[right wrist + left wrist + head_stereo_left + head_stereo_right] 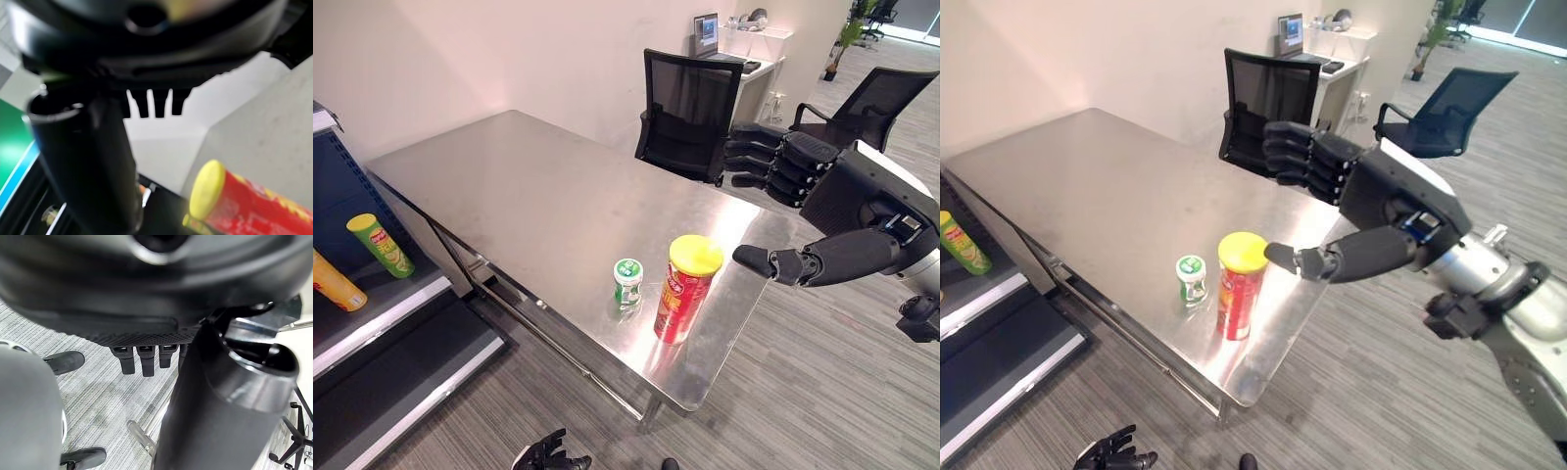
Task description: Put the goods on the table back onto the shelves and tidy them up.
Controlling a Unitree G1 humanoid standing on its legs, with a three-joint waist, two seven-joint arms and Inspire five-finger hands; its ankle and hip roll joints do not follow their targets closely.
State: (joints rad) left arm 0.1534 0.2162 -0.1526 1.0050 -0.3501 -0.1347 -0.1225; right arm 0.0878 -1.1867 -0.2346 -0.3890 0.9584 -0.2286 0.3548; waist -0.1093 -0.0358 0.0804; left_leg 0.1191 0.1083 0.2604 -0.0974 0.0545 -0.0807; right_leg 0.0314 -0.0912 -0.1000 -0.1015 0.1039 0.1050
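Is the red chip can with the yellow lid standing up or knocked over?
Standing up. The red cylindrical chip can sits on its base on the shiny steel table, yellow lid on top.

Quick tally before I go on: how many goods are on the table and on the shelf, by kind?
Chip cans: 3, a red one with a yellow lid on the table, a green one and an orange one lying on the shelf.
Small green-lidded jars: 1, on the table.
Total: 4.
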